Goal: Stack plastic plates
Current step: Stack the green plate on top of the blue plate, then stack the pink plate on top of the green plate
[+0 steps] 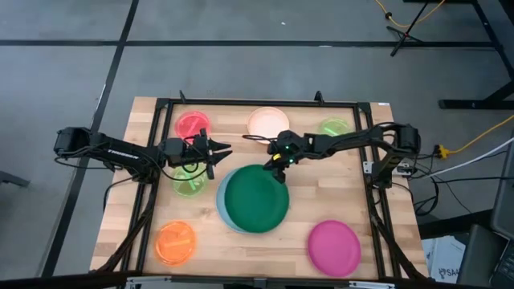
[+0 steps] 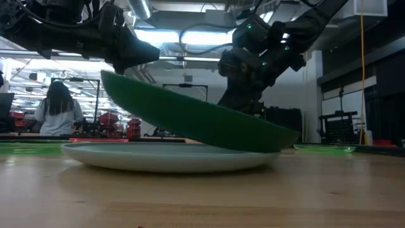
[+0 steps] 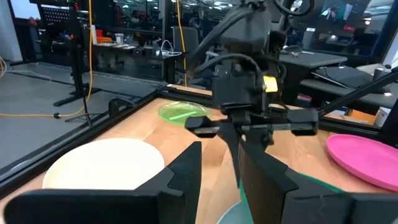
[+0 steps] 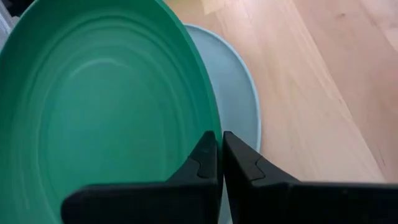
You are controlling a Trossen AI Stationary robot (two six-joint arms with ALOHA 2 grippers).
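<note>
Where the right gripper's (image 4: 219, 163) two dark fingers (image 4: 200, 163) meet, they pinch the rim of the dark green plate (image 1: 255, 198), which they hold tilted: in the low view its one side rests in the light blue plate (image 2: 164, 155) while the gripped side rides up. Both plates sit near the middle of the worktop (image 1: 321, 205), the green one covering most of the blue. Just beside them, toward the left edge, the left gripper (image 1: 215, 154) hangs above the surface with its fingers (image 3: 186, 174) spread apart and grasping nothing, over the near lime green plate (image 1: 189, 180). Outward from there, the red plate (image 1: 192, 124) and peach plate (image 1: 267, 122) lie along the far edge, a second lime green plate (image 1: 335, 127) toward the far right corner, the orange plate (image 1: 176, 242) at the near left corner, and the magenta plate (image 1: 333, 246) at the near right.
</note>
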